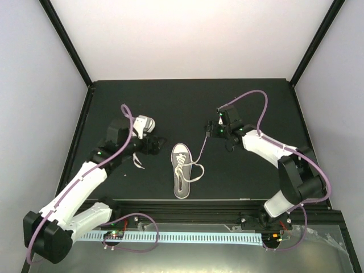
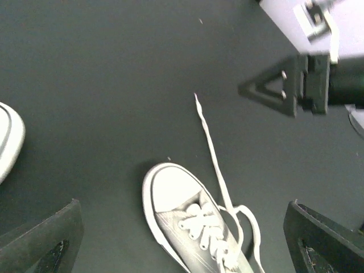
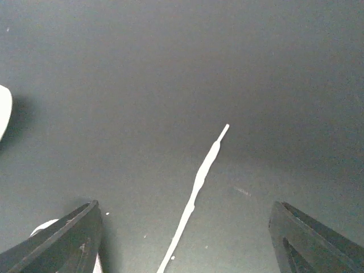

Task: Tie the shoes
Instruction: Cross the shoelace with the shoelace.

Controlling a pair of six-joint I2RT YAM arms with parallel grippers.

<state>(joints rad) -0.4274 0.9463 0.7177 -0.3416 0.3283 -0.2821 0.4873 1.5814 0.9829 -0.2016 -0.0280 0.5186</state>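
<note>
The left gripper (image 1: 152, 144) has its jaws wide apart and holds nothing. It hangs over the black table (image 1: 256, 96) between the two shoes. The right gripper (image 1: 214, 129) also has its jaws apart with nothing clamped; a white lace end (image 3: 196, 187) lies flat on the table below the gap. The first shoe (image 1: 182, 170) lies at table centre, toe away from the arm bases, laces loose. The second shoe (image 1: 144, 122) lies just beyond the left gripper
</note>
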